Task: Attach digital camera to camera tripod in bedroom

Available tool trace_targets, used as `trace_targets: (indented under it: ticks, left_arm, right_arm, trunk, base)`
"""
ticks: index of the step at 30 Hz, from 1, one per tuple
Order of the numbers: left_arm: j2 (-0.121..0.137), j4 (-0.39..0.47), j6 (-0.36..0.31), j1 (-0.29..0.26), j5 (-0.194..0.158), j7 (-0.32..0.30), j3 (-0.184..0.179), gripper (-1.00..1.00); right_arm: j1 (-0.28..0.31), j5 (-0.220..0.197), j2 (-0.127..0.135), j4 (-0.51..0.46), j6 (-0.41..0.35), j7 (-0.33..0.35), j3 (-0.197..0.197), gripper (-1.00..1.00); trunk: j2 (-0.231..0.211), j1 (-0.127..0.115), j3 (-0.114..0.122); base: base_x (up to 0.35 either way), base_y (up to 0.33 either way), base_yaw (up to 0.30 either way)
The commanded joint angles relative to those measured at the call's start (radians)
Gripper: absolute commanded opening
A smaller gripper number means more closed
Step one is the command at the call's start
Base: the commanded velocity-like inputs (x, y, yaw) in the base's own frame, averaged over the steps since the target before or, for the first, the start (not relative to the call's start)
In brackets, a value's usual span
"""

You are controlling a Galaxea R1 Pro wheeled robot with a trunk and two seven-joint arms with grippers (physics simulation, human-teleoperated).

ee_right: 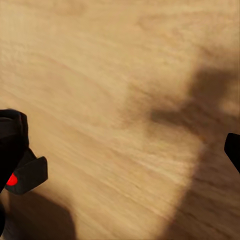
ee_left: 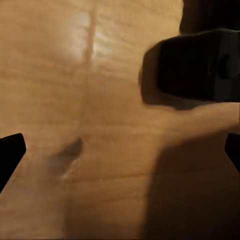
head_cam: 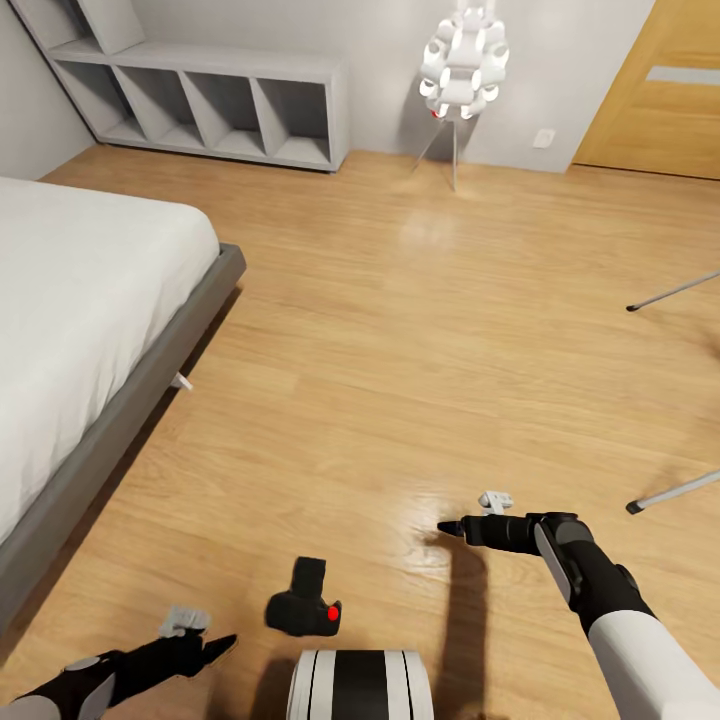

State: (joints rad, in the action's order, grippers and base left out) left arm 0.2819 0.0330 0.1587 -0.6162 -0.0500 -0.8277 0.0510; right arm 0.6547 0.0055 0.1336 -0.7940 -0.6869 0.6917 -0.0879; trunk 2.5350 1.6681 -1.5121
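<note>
On the floor between both arms, digital camera (head_cam: 303, 606), red button rightward, left tool (ee_left: 120, 150) and right tool (ee_right: 125, 155) spread, empty.

Our head view looks steeply down over plank floor (head_cam: 400, 330). Both wrist views sit close above it, sharing camera (head_cam: 303, 603) (ee_left: 200, 65) (ee_right: 17, 160).

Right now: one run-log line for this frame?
digital camera: on floor, ungripped | left gripper: open, beside it | right gripper: open, empty | camera tripod: legs at right
</note>
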Motion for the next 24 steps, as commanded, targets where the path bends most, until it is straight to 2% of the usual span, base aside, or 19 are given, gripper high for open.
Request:
trace_targets:
  ticks: [1,2,7,24]
  left_arm:
    - [0.004,-0.001,0.002,0.0,-0.028,0.008,0.003,1.0]
    - [0.006,-0.001,0.002,0.0,-0.047,0.015,0.002,1.0]
    - [0.008,-0.002,0.002,0.0,-0.076,0.026,0.001,1.0]
    - [0.006,-0.001,0.004,0.0,-0.083,0.018,0.002,1.0]
  right_arm:
    - [0.0,0.001,-0.001,-0.001,-0.007,0.002,-0.003,1.0]
    - [0.0,0.0,-0.001,-0.001,-0.007,0.001,-0.003,1.0]
    - [0.0,0.0,-0.002,0.0,-0.006,-0.001,-0.003,1.0]
    - [0.0,0.002,-0.002,0.013,-0.006,-0.001,-0.002,1.0]
  trunk:
    - [0.0,0.0,-0.001]
    - [0.0,0.0,-0.001]
    - [0.0,0.0,-0.001]
    - [0.0,0.0,-0.001]
  base:
    - [0.0,0.0,0.0]
    - [0.0,0.0,0.0]
    - [0.0,0.0,0.0]
    - [0.0,0.0,0.0]
